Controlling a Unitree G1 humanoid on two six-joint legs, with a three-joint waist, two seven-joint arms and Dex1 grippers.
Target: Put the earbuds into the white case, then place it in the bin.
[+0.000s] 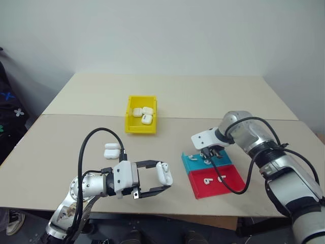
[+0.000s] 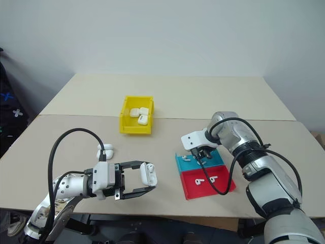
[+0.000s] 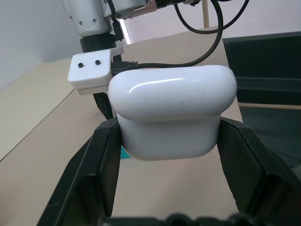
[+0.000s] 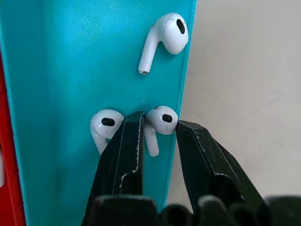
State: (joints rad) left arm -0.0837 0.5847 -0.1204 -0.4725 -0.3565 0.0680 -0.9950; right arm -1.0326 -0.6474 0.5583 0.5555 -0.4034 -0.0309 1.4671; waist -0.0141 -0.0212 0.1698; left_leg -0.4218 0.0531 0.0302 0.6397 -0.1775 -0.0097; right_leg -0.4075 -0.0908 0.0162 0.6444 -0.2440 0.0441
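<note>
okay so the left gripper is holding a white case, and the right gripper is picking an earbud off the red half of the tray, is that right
Not quite: the right gripper is at the blue half of the tray, not the red one, its fingers around an earbud near that half's edge, as the right wrist view shows. The left gripper does hold a white case.

On the beige rectangular table (image 1: 76, 147), the small yellow plastic bin (image 1: 141, 115) holding white cases stands behind and left of the shallow blue-and-red tray (image 1: 213, 174), where tiny white earbuds (image 4: 164, 40) lie, while another glossy white case (image 1: 111, 151) rests nearer, left of the tray.
</note>
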